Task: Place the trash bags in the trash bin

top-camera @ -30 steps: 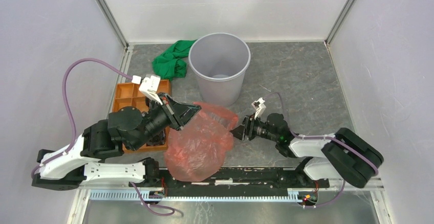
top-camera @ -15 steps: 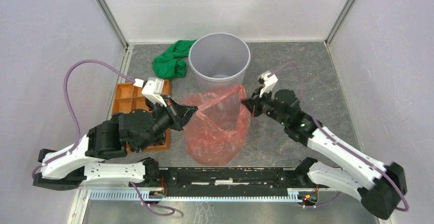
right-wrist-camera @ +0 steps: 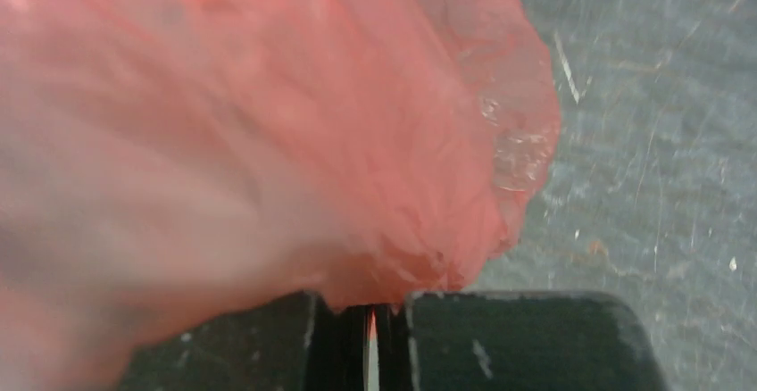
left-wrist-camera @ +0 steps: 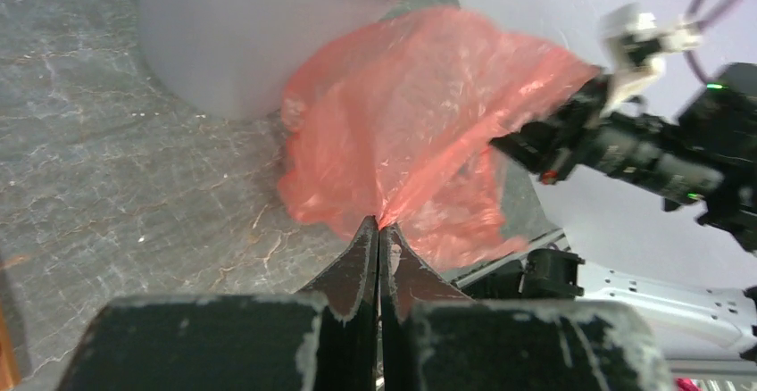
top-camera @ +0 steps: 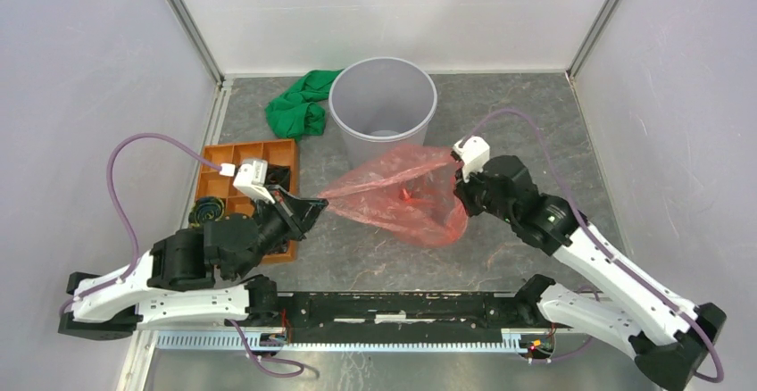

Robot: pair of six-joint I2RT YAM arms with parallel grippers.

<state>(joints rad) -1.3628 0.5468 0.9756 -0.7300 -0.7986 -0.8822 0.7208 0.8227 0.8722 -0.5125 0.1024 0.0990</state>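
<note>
The red translucent trash bag (top-camera: 402, 199) hangs stretched between my two grippers, just in front of the light-grey trash bin (top-camera: 361, 145). My left gripper (top-camera: 323, 202) is shut on the bag's left corner, and the left wrist view shows that gripper (left-wrist-camera: 379, 223) pinching the film, with the bag (left-wrist-camera: 420, 123) spreading away toward the bin (left-wrist-camera: 214, 43). My right gripper (top-camera: 458, 195) is shut on the bag's right side. In the right wrist view the bag (right-wrist-camera: 312, 141) drapes over the right gripper (right-wrist-camera: 370, 306) and hides its fingertips.
A green cloth (top-camera: 295, 110) lies left of the bin at the back. An orange compartment tray (top-camera: 268, 145) sits by the left arm. A black rail (top-camera: 402, 306) runs along the near edge, and walls enclose the table on three sides.
My right gripper shut on the bag's right edge, then rose and moved right. The bag went from hanging slack to being stretched out. The left gripper drew back slightly, still gripping.
</note>
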